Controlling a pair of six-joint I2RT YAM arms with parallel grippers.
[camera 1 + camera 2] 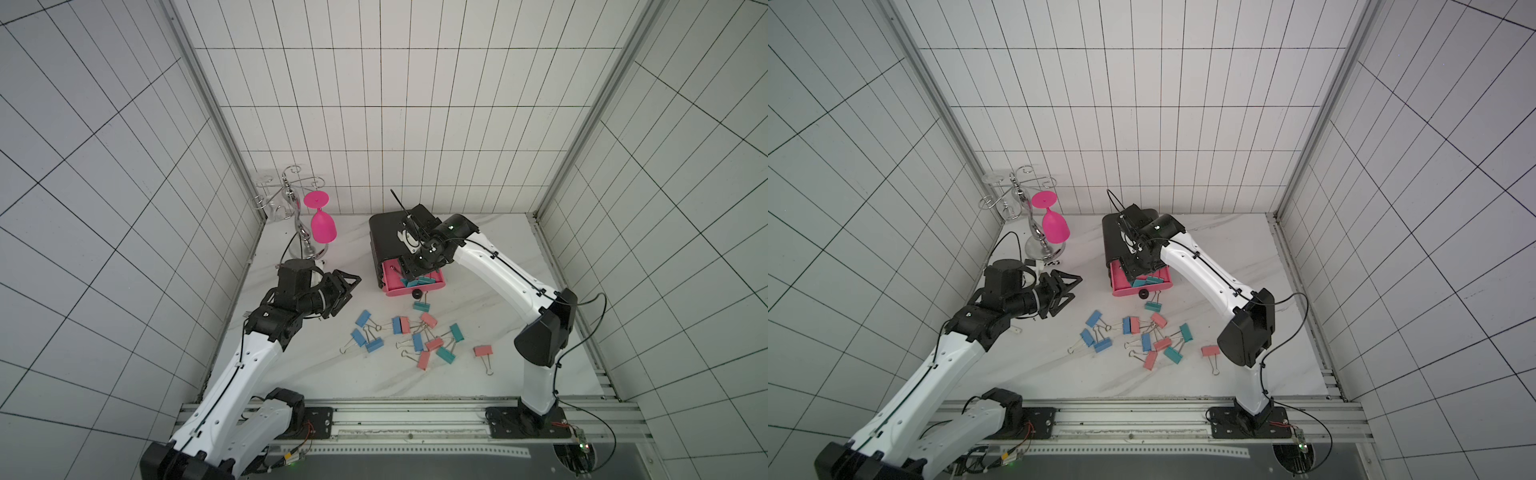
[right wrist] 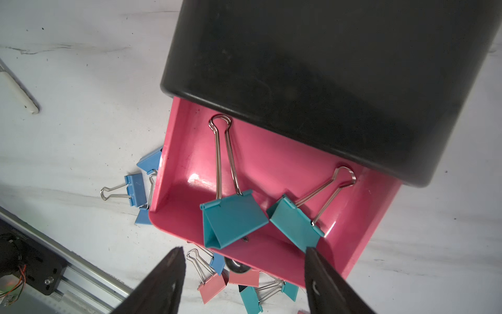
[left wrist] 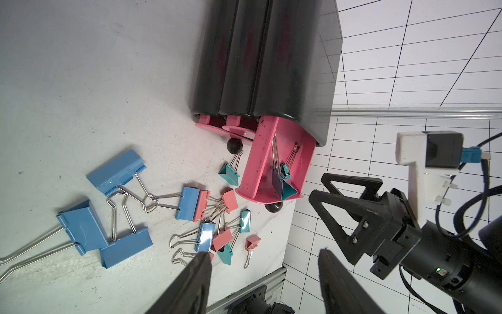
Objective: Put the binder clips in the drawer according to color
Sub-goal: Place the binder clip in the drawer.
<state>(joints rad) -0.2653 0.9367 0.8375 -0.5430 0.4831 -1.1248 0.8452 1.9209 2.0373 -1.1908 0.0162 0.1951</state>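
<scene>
Binder clips (image 1: 434, 344) strewn on table (image 1: 316, 365) at near side, long axes every which way: five blue clips (image 1: 374, 345), five salmon clips (image 1: 482, 351), three teal clips (image 1: 445, 355). Left end effector (image 3: 263, 252) hangs beside heap, jaws apart, empty. Behind heap, top drawer (image 1: 390, 275) of three pulled out toward near edge; teal pair (image 2: 233, 217) inside, wire handles (image 2: 224, 157) pointing back into black chest (image 1: 384, 237). Right end effector (image 2: 244, 248) over them, jaws apart, gripping nothing.
</scene>
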